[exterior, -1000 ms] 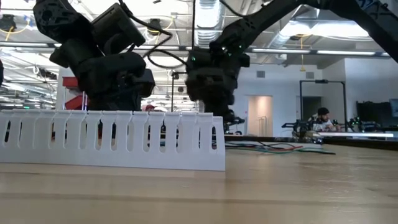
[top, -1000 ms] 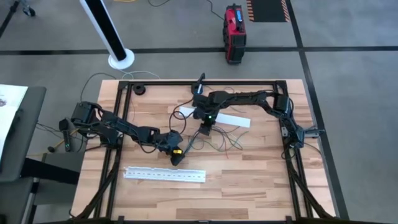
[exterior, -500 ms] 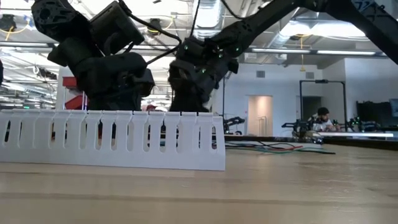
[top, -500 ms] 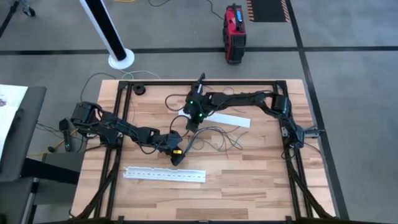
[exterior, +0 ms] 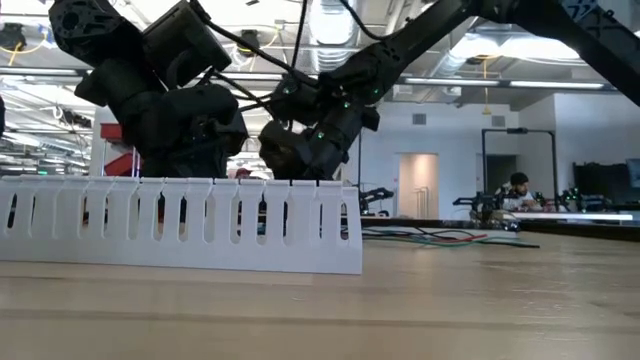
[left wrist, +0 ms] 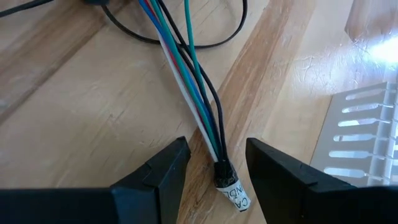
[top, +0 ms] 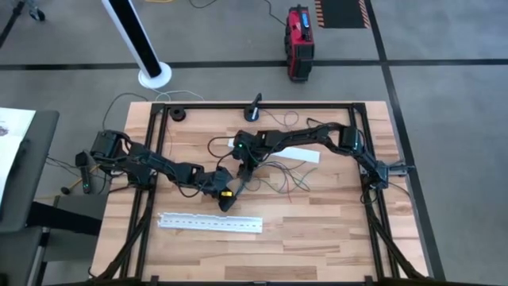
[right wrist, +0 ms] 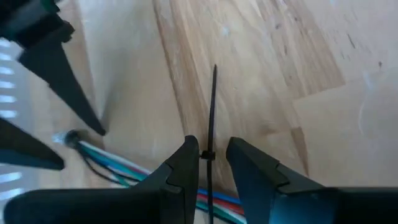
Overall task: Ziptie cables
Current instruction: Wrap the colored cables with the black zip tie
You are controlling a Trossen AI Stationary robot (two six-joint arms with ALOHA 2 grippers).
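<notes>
cables [left wrist: 198, 81]: far ends cut by frame edge | white strip [exterior: 180, 225]: hides both arms' jaws in low view

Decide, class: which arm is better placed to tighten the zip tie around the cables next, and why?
Probably the right. The right gripper already has the black zip tie between its fingers, directly over the cables. The left gripper sits open around the cables' bound end, better suited to steadying them.
</notes>
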